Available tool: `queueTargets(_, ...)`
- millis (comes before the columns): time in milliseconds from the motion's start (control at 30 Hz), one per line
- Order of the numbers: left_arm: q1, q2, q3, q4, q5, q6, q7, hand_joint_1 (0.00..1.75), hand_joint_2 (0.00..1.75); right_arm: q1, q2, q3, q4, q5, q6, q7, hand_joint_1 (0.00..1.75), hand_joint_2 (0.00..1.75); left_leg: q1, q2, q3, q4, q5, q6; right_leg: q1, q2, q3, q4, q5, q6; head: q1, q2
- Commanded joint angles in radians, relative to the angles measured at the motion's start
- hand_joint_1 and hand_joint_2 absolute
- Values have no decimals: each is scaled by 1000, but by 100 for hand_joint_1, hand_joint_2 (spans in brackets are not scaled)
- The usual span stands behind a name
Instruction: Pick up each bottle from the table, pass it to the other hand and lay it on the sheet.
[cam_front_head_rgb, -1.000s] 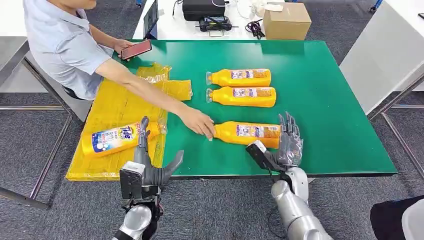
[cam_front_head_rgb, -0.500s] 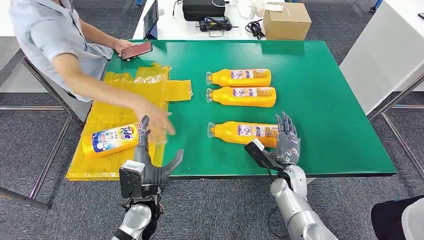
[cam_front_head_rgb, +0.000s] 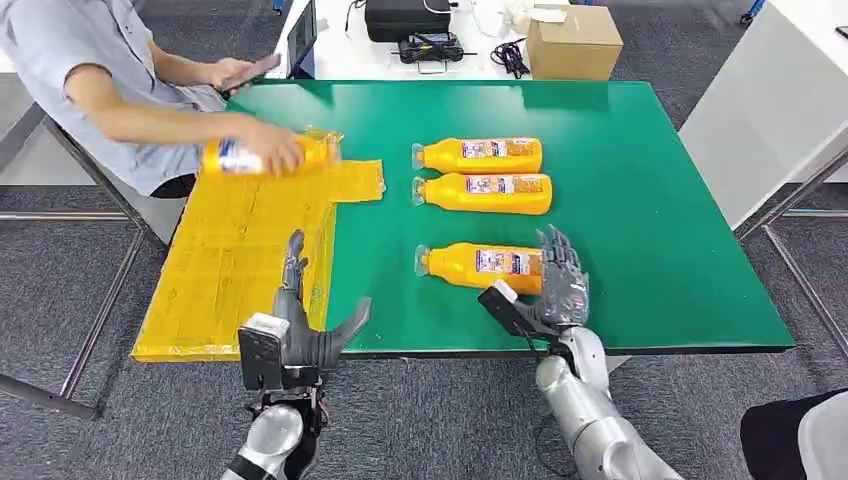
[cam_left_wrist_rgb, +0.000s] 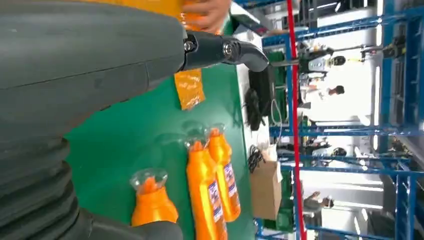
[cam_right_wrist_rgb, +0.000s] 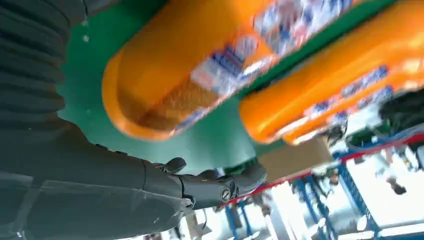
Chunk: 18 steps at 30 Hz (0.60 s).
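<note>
The robot's right hand (cam_front_head_rgb: 558, 285), fingers spread, reaches the base of the nearest orange plastic bottle (cam_front_head_rgb: 478, 265) on the green table (cam_front_head_rgb: 650, 200); the left hand (cam_front_head_rgb: 300, 325) hovers, fingers apart.

Bright even light, blurred wrist close-ups

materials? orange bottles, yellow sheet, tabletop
Orange bottles: likely glossy plastic, with highlights along the bodies, printed labels and clear caps. Yellow sheet: looks like thin plastic film, creased and shiny, though coated paper is possible. Tabletop: smooth matte green surface, laminate or mat; cannot tell which.
</note>
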<state>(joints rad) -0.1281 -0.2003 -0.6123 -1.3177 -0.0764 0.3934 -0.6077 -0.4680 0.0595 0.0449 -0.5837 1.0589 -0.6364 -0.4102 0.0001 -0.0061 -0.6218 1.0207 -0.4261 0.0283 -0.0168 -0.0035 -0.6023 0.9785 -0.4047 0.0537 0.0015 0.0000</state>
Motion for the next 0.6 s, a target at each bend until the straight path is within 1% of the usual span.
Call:
queueTargets(33, -53, 9, -36, 78, 68, -80, 49, 0, 175, -126, -44, 180, 111, 52, 95, 88, 0, 175, 0, 3, 6, 0, -3, -2, 1, 2, 5, 1, -2, -3, 0, 0)
queueTargets(67, -53, 8, -36, 81, 72, -84, 53, 0, 175, -130, -47, 185, 112, 52, 106, 93, 0, 175, 0, 2, 2, 0, -1, -1, 0, 2, 2, 0, -1, -2, 0, 0)
queueTargets(200, -54, 6, -33, 94, 120, -137, 108, 0, 175, -145, -66, 209, 130, 44, 183, 139, 0, 175, 0, 0, 3, -1, 0, -1, 0, 0, 2, 0, -1, -1, 0, 0)
queueTargets(233, -54, 7, -32, 94, 120, -138, 109, 0, 175, -145, -69, 209, 130, 42, 183, 138, 0, 175, 0, 0, 5, 0, -2, -1, 0, 0, 4, 0, -2, -2, 0, 0)
queueTargets(300, -55, 5, -27, 98, 130, -144, 115, 0, 175, -147, -73, 220, 136, 46, 192, 139, 0, 175, 0, 0, 3, 0, -1, -1, 0, 0, 2, 0, -1, -1, 0, 0)
queueTargets(367, -57, 2, -25, 106, 132, -145, 120, 0, 175, -148, -74, 226, 143, 47, 202, 146, 0, 175, 1, 1, 8, -1, -3, -2, 1, 1, 8, -1, -2, -3, 0, 0)
queueTargets(400, -58, 2, -25, 107, 132, -145, 120, 0, 175, -148, -75, 228, 142, 48, 203, 147, 0, 175, 0, 0, 3, -1, -1, -1, 0, 0, 3, -1, -1, -1, 0, 0)
queueTargets(467, -57, 1, -27, 110, 132, -147, 121, 0, 175, -148, -78, 241, 140, 61, 200, 155, 0, 175, 0, 1, 4, 0, -1, -1, 1, 0, 4, 0, -1, -2, 0, 0)
queueTargets(500, -56, 1, -27, 110, 132, -149, 122, 0, 175, -150, -82, 256, 139, 72, 199, 173, 0, 175, 0, 0, 3, -1, 0, -1, 0, 0, 2, 0, -1, -1, 0, 0)
queueTargets(533, -56, 1, -27, 110, 132, -149, 122, 0, 175, -150, -82, 256, 139, 72, 199, 173, 0, 175, 0, 1, 5, 0, -1, -1, 0, 0, 4, 0, -2, -2, 0, 0)
queueTargets(600, -48, 3, -25, 102, 130, -147, 130, 0, 175, -158, -83, 276, 139, 92, 212, 223, 0, 175, 0, 0, 3, -1, -1, -1, 0, 0, 3, 0, -1, -2, 0, 0)
